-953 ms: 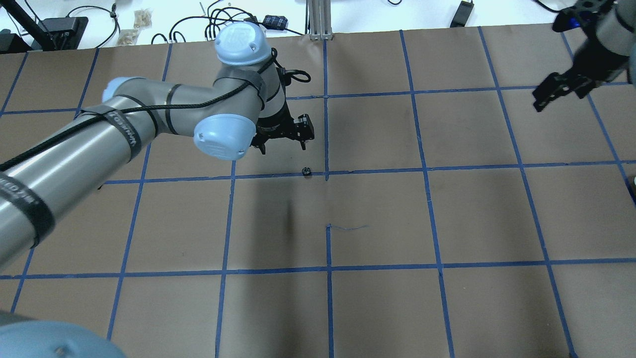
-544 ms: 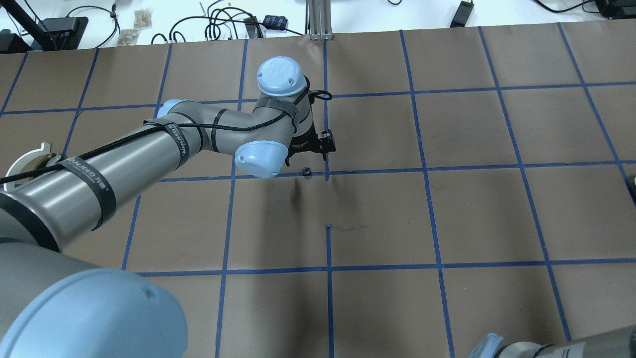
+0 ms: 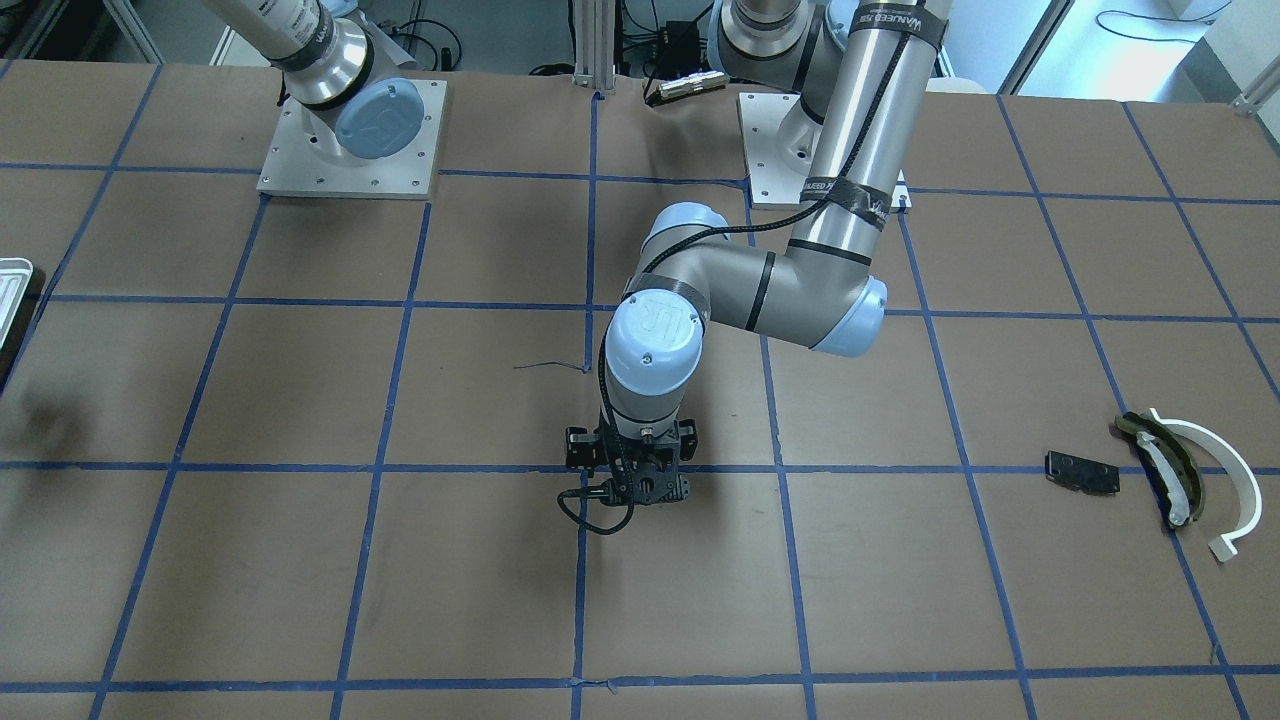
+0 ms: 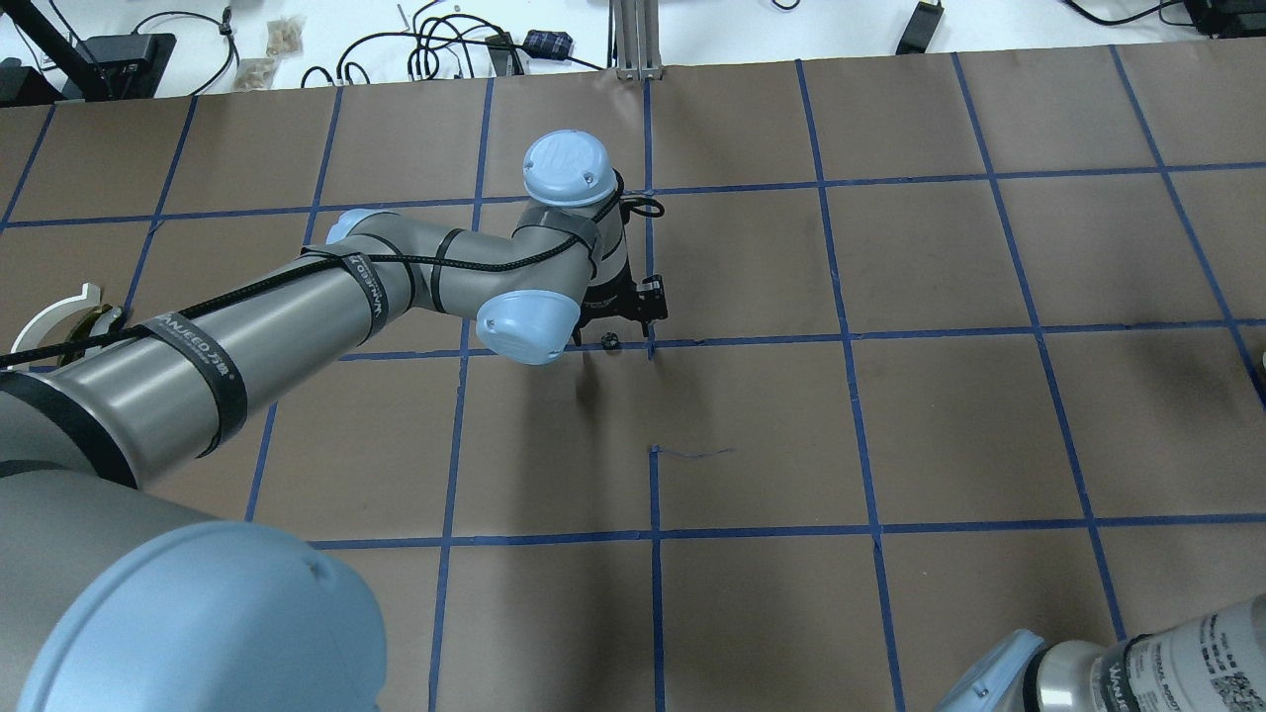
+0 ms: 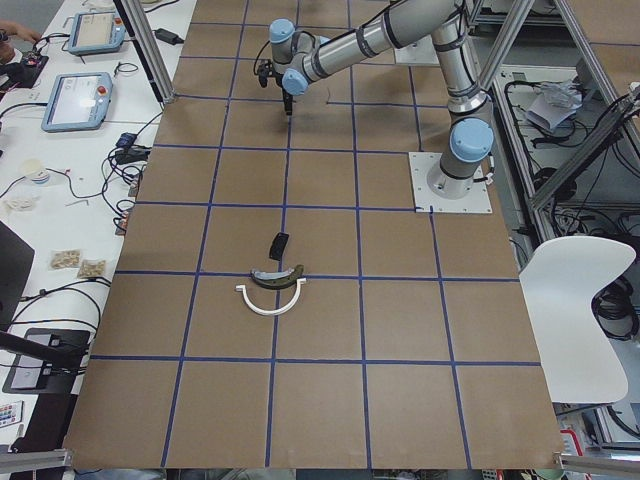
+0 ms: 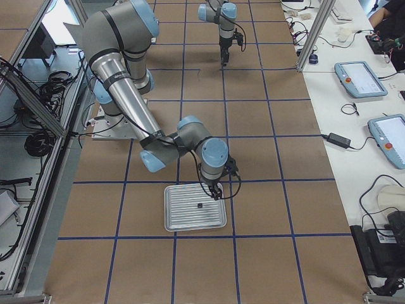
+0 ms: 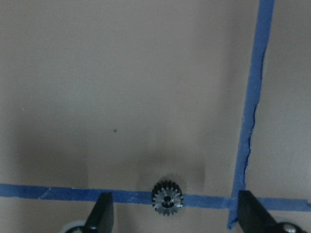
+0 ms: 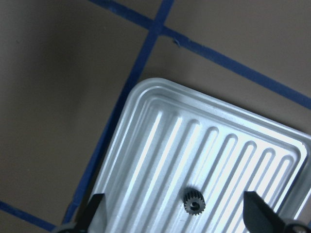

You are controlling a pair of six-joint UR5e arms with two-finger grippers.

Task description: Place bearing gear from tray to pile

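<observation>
Silvery tray (image 8: 146, 145) is the nearest thing if you stand at the right end of the table. One tiny gear (image 8: 195, 206) sits in a groove of it, and the right gripper (image 8: 172, 199) hangs over that with both fingers spread wide and nothing in them. Halfway down the table the left gripper (image 7: 172, 206) is just as wide open and empty, straddling a second gear (image 7: 167, 198) that lies flat right on a tape line (image 7: 48, 191). The pile (image 3: 1165, 465) is way off at the far end, well apart from both gears. My worry: these gears are small and toothed, so an off-centre pinch could flick one away. In the tray the fingertips might also land on the ribs instead of around the gear. After that it's a long carry to the pile. Funny thing, the overhead shows just a sliver of the tray, and the second gear as a dark speck. The front view hides that gear behind the wrist but shows the pile best.
</observation>
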